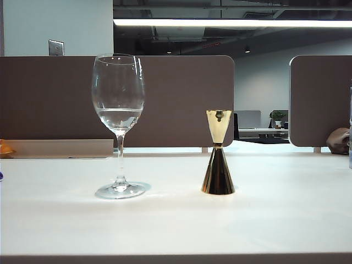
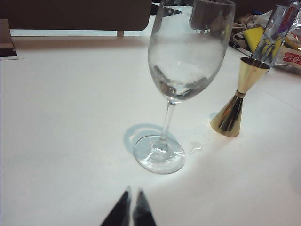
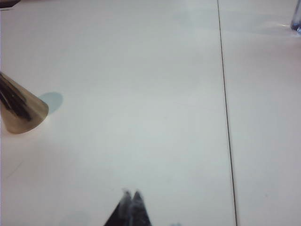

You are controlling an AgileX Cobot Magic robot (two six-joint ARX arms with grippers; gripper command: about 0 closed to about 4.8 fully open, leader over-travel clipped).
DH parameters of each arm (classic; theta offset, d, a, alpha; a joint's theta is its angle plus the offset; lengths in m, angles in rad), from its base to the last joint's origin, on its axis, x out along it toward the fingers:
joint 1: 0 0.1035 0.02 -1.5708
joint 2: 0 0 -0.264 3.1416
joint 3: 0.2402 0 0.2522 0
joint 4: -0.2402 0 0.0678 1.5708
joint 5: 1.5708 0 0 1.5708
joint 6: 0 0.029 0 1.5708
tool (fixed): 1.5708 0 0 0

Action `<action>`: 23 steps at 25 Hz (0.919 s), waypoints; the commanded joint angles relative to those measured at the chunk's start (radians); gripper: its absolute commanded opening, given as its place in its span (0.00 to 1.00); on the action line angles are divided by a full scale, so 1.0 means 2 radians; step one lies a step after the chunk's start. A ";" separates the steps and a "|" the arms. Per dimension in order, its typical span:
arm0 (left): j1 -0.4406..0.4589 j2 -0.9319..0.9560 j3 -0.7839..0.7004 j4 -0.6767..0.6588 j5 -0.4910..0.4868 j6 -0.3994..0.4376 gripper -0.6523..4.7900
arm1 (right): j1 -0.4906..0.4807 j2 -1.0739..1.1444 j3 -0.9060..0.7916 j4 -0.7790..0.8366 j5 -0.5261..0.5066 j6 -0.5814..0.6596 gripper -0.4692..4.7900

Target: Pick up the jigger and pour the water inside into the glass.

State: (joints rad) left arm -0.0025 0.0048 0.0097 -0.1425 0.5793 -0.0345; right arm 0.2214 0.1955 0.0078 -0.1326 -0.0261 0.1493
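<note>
The jigger stands straight up, right of the glass. Left gripper and right gripper hang pinched closed, holding nothing, apart from it.

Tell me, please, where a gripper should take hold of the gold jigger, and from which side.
Grip the jigger at its narrow waist, coming level from its right, the side away from the glass. It stands upright, and both cones widen from the waist, so closed fingers there should not slip. The shut right gripper seems nearer.

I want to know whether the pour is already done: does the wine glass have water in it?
Yes. The wine glass holds water low in its bowl; the exterior view shows the waterline. The jigger stands upright beside it.
</note>
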 commanded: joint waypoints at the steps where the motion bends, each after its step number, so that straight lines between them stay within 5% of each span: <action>1: 0.001 0.001 -0.001 0.002 0.000 0.000 0.16 | 0.000 0.000 -0.004 0.004 0.001 0.002 0.10; 6: 0.000 0.001 -0.001 0.001 -0.134 0.023 0.16 | -0.001 0.000 -0.004 0.004 0.001 0.002 0.10; 9: 0.000 0.001 -0.001 0.001 -0.170 0.023 0.16 | -0.001 0.000 -0.004 0.004 0.001 0.002 0.10; 23: 0.001 0.001 -0.001 0.000 -0.179 0.023 0.16 | -0.001 0.000 -0.004 0.004 0.001 0.002 0.10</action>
State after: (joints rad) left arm -0.0029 0.0048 0.0074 -0.1532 0.2237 0.0074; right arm 0.2211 0.1959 0.0078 -0.1333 -0.0261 0.1493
